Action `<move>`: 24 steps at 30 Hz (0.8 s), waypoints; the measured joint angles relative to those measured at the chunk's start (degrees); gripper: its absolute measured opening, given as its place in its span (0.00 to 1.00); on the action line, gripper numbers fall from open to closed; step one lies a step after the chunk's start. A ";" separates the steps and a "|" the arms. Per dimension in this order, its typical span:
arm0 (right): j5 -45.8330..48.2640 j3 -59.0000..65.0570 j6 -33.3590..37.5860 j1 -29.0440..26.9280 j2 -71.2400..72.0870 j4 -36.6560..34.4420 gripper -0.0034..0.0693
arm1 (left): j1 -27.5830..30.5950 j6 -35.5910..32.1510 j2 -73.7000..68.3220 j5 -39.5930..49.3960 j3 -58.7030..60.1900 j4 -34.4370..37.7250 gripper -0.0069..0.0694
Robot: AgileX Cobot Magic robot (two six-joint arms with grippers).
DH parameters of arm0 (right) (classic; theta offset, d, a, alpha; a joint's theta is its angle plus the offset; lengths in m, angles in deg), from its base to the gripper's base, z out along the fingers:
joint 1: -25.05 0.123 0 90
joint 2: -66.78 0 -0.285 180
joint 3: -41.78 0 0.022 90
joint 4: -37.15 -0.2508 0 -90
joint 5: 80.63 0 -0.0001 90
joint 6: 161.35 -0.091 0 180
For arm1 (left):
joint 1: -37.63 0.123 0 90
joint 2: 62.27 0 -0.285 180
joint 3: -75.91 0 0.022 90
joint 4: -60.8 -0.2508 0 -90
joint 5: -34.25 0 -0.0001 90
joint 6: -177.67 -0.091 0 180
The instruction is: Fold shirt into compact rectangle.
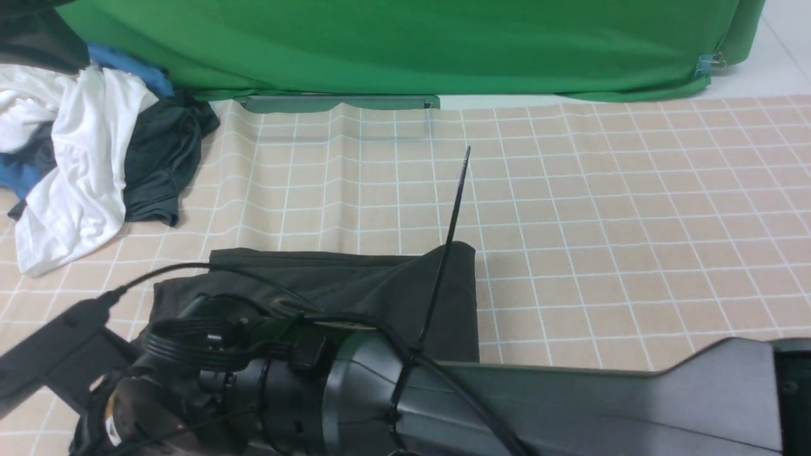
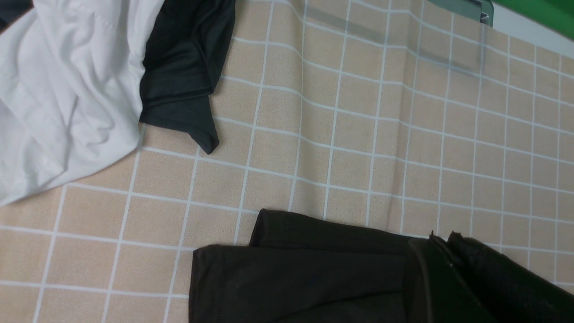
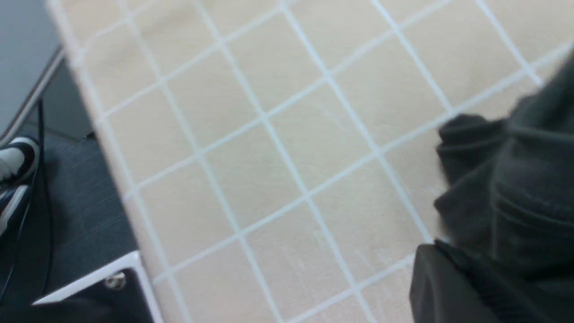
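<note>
Right under the two wrists, near the robot's edge of the checked tablecloth (image 1: pixel 570 209), lies the shirt (image 1: pixel 355 285), already doubled into a dark block with layered edges. It looks soft, light and limp, cotton that will sag and slide over itself when lifted. I'd judge the safest hold to be at a corner or along a folded edge, catching every layer so none trails behind.

The left gripper (image 2: pixel 453 269) shows closed jaws with dark cloth on the table below. It is pinching nothing. The right gripper's fingers show at the lower right of its wrist view. Its jaws are pressed together, and gathered shirt fabric sits right beside them, but I cannot tell whether it holds any.

From the front, the right arm (image 1: pixel 570 405) blocks the shirt's near half. No print shows. Well off beyond the left arm sits a pile of other clothes (image 1: pixel 82 158).
</note>
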 joint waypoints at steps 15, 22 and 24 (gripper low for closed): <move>30.78 2.68 5.24 -14.60 28.11 14.75 0.08 | 0.00 0.00 0.00 -0.12 0.00 0.11 0.11; 29.75 21.63 6.96 -17.52 55.00 18.19 0.08 | 0.00 -0.02 0.00 -0.12 0.00 0.17 0.11; 27.59 25.85 7.16 -17.52 59.41 18.38 0.08 | 0.00 -0.13 0.00 -0.12 0.00 0.17 0.11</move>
